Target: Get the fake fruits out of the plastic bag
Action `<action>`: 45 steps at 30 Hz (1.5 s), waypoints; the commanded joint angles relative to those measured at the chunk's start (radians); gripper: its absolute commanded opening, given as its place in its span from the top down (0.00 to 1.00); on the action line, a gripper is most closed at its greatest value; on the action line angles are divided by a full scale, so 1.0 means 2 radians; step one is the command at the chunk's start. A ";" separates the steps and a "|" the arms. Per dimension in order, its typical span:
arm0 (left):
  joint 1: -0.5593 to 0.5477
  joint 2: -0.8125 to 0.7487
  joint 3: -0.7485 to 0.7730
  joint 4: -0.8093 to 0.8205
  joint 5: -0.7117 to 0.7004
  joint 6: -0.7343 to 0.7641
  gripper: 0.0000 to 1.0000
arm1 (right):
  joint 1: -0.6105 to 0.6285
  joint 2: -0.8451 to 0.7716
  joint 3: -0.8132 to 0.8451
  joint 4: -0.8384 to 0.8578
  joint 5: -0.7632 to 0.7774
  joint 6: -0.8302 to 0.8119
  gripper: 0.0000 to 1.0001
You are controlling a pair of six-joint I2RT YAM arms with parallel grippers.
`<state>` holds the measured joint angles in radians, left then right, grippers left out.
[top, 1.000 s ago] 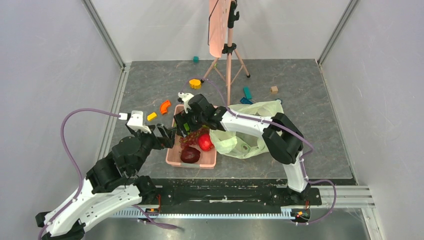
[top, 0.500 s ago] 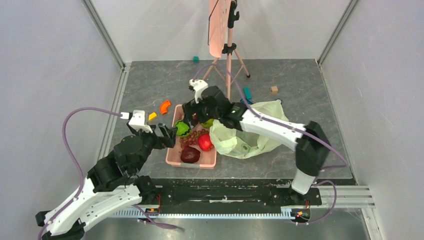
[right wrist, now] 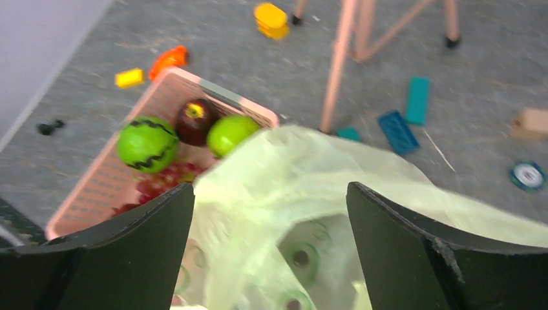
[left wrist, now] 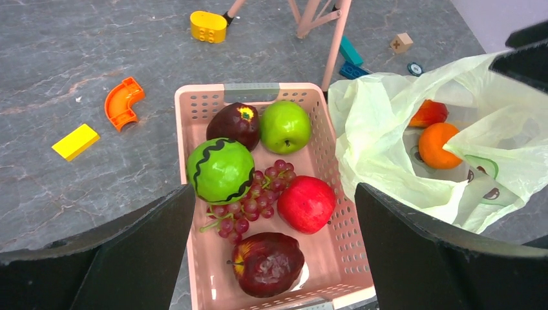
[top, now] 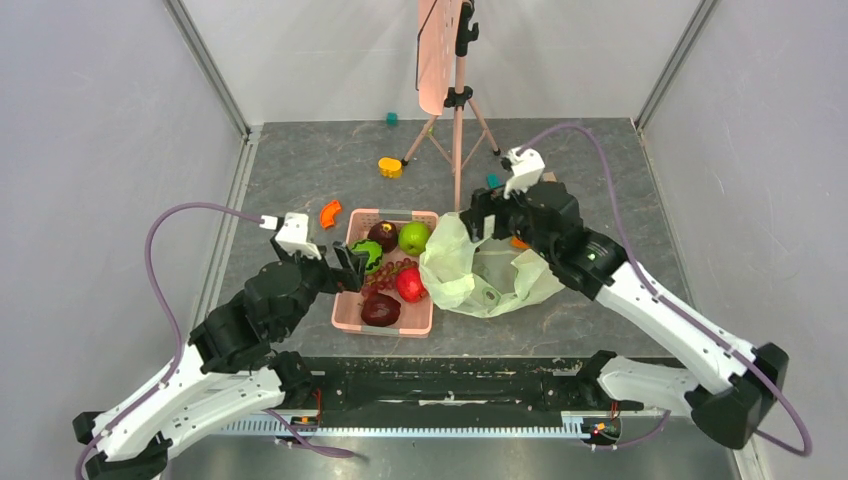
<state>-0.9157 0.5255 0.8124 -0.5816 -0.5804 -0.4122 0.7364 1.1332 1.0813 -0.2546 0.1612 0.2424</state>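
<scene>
My left gripper (left wrist: 274,194) and right gripper (right wrist: 270,190) are wide open and hold nothing. Below the left one, the green apple (left wrist: 285,126), red apple (left wrist: 306,203) and stripy green ball (left wrist: 220,170) sit in the basket (left wrist: 258,91). I think two are left to take out. The orange (left wrist: 437,144) and orange-red fruit (left wrist: 428,113) are in the bag (left wrist: 381,148) under the right one.

Grey veined table (top: 300,170). Pink basket (left wrist: 183,123) near front, bag (left wrist: 378,135) against its right side. Tripod behind. Yellow brick (left wrist: 208,26), orange curve (left wrist: 123,102) and yellow bar (left wrist: 76,141) leftward. Teal bar (left wrist: 351,50), blue block (left wrist: 353,70), wooden cube (left wrist: 401,42) and disc (left wrist: 415,68) beyond bag.
</scene>
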 commanded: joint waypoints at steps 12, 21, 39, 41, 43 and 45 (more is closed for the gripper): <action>0.002 0.060 0.009 0.064 0.056 0.020 0.00 | -0.031 -0.006 -0.117 -0.027 -0.008 -0.004 0.31; 0.001 0.055 0.008 0.058 0.055 0.016 0.00 | -0.042 0.076 -0.119 -0.013 0.030 0.002 0.43; 0.002 0.052 0.014 0.045 0.054 0.015 0.00 | -0.073 0.213 -0.095 0.123 -0.030 -0.026 0.36; 0.002 0.053 0.013 0.045 0.053 0.014 0.00 | -0.075 0.218 -0.098 0.147 -0.039 -0.027 0.34; 0.002 0.054 0.012 0.045 0.052 0.014 0.00 | -0.079 0.222 -0.102 0.161 -0.049 -0.028 0.32; 0.002 0.056 0.012 0.045 0.051 0.014 0.00 | -0.083 0.227 -0.106 0.173 -0.061 -0.026 0.29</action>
<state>-0.9157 0.6376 0.8124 -0.5003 -0.4683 -0.4126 0.5854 1.5696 0.8558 -0.0269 0.0990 0.2050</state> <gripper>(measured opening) 0.994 0.688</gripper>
